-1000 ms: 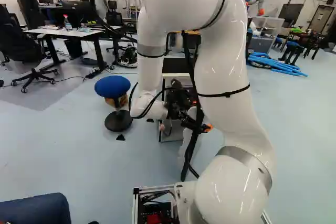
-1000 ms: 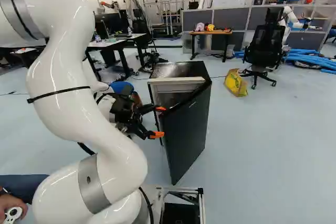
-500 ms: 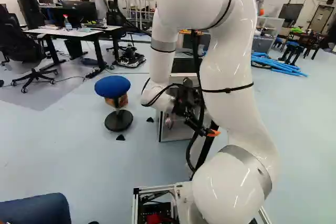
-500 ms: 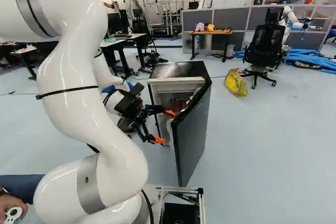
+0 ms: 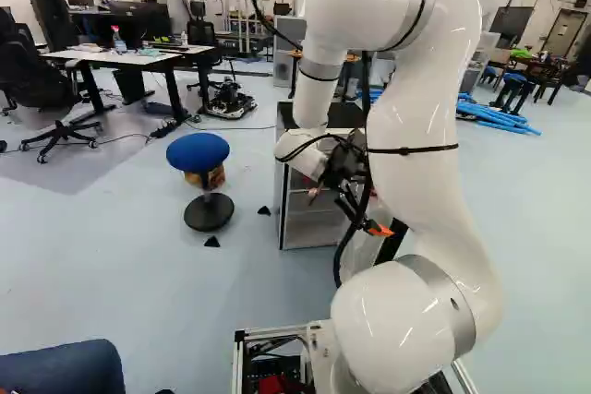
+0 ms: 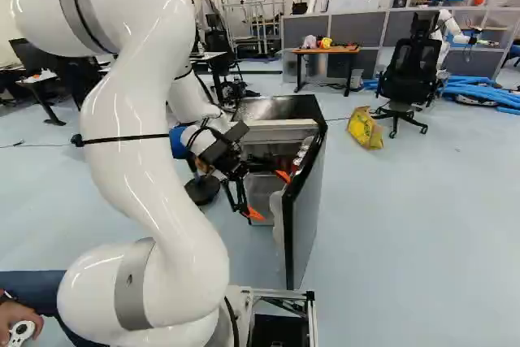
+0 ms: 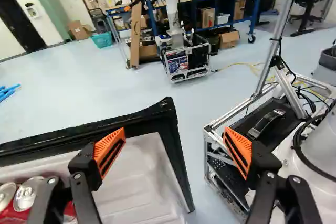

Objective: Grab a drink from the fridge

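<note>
Though open wide and gripping nothing at the end effector (image 7: 175,142), likely not yet lined up for a grasp: must shift sideways, past the finger (image 7: 107,153) over the fridge door (image 7: 147,174), to reach the red soda cans (image 7: 26,195) standing upright against its inner side.

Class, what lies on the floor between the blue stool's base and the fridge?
A small black triangle lies between the stool's base and the fridge; the left base view shows it.
</note>
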Robot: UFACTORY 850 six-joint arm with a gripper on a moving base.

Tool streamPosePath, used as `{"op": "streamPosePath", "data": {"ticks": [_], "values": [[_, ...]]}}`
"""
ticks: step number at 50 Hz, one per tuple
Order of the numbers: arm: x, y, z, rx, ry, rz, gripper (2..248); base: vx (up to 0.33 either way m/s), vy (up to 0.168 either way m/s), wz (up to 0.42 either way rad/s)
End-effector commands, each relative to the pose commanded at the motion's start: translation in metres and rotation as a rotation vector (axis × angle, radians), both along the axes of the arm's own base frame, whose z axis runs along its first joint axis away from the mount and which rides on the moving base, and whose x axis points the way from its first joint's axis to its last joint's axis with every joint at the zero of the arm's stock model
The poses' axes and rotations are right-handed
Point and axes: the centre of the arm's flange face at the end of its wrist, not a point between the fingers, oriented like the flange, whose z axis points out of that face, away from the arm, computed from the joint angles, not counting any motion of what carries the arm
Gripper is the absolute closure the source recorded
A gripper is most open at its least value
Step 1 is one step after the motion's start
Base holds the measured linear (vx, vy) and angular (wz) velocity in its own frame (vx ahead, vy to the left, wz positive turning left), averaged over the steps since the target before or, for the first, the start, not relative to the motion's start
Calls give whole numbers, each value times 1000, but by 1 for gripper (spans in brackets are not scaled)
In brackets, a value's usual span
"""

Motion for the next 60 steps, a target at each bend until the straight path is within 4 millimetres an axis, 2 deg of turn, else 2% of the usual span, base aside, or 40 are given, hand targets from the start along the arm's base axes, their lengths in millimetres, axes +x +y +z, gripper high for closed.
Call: {"op": "streamPosePath", "data": {"ticks": [24, 60], "values": [[48, -75, 13, 37, -129, -183, 3, 0, 0, 0], [99, -178, 30, 42, -285, -373, 3, 0, 0, 0]]}}
